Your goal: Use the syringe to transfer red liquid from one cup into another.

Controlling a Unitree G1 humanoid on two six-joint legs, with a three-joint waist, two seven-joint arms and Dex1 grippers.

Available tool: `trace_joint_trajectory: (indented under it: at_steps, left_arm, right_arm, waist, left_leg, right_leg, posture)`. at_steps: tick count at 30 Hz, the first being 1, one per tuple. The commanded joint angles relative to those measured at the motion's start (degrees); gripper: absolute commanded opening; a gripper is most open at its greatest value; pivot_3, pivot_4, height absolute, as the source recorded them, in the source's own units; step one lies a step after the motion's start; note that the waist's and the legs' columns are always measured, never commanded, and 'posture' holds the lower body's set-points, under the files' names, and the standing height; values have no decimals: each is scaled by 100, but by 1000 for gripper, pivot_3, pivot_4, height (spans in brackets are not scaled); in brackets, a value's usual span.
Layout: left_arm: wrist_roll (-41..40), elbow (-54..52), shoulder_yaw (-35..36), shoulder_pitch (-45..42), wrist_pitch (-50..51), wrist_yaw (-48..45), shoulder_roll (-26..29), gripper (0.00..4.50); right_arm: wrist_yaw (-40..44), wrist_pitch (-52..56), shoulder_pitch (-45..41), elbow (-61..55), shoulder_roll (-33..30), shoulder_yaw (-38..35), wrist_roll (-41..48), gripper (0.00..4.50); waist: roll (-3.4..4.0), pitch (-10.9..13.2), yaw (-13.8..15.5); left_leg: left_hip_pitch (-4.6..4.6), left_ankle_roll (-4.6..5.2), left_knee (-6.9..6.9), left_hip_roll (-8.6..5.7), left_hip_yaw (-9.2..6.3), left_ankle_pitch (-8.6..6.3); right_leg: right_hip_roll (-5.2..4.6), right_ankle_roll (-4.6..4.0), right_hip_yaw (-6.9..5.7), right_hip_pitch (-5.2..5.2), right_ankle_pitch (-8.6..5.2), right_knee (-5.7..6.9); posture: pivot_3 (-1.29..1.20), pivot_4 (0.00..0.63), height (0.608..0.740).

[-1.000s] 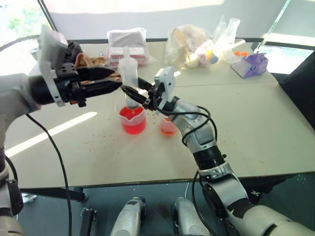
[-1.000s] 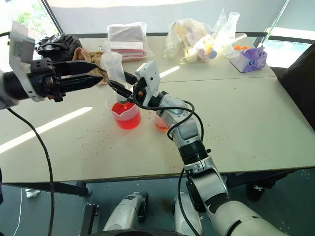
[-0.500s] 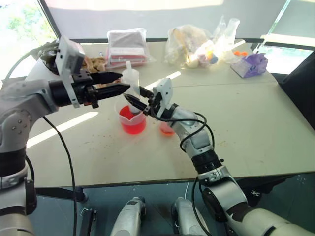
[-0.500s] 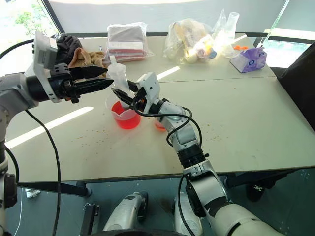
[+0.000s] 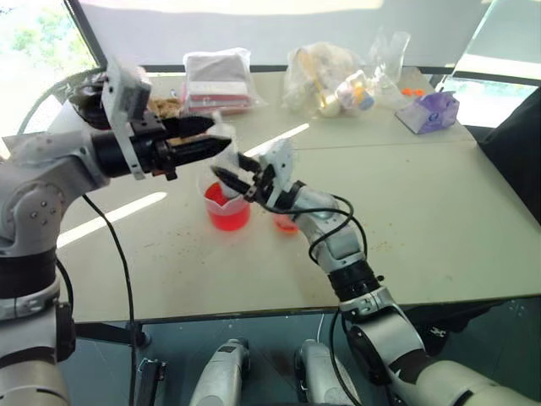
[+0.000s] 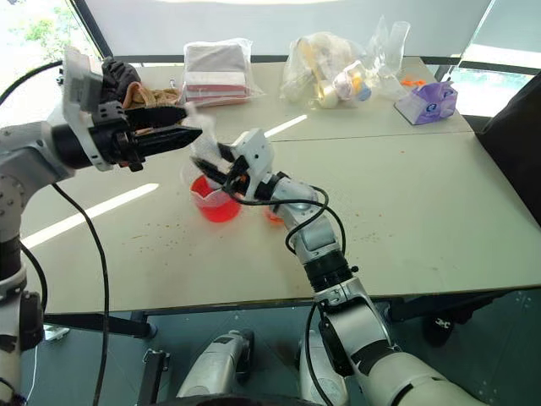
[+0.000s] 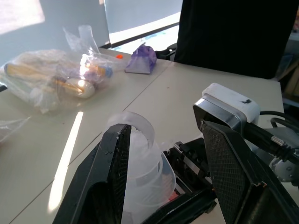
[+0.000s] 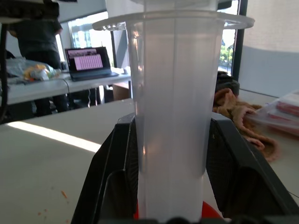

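The syringe [image 8: 170,107] stands upright over the larger spouted beaker [image 5: 226,207], its lower end down toward the red liquid [image 6: 213,208] there, so the step in hand looks like the draw: filling the barrel before carrying it to the smaller cup [image 5: 287,222] just beside on the surface [image 5: 423,203]. The right claw [image 8: 170,186] is closed tight on the barrel. The left claw [image 7: 163,168] is spread wide with its fingers [image 7: 114,172] on either side of the syringe's top, holding nothing. Next, it probably needs to close on the plunger and pull up.
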Motion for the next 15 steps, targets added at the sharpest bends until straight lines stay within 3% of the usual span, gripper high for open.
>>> trace_joint_trajectory:
  at_steps: [1, 15]
  left_arm:
    - [-88, -175, 213, -183, -81, -79, 111, 2496]
    - [505, 96, -238, -27, -369, 24, -413, 2496]
  right_arm:
    - [90, -18, -49, -179, 30, 106, -20, 1402]
    - [134, -8, -4, -208, -17, 150, -93, 1402]
  waist:
    - [0, 0, 6]
    - [0, 0, 4]
  left_leg:
    - [0, 0, 1, 0, 0, 0]
    - [0, -1, 1, -1, 0, 1]
  right_leg:
    - [0, 0, 0, 0, 0, 0]
    - [1, 0, 0, 1, 2, 0]
  posture:
    - [0, 150, 736]
    - [0, 150, 736]
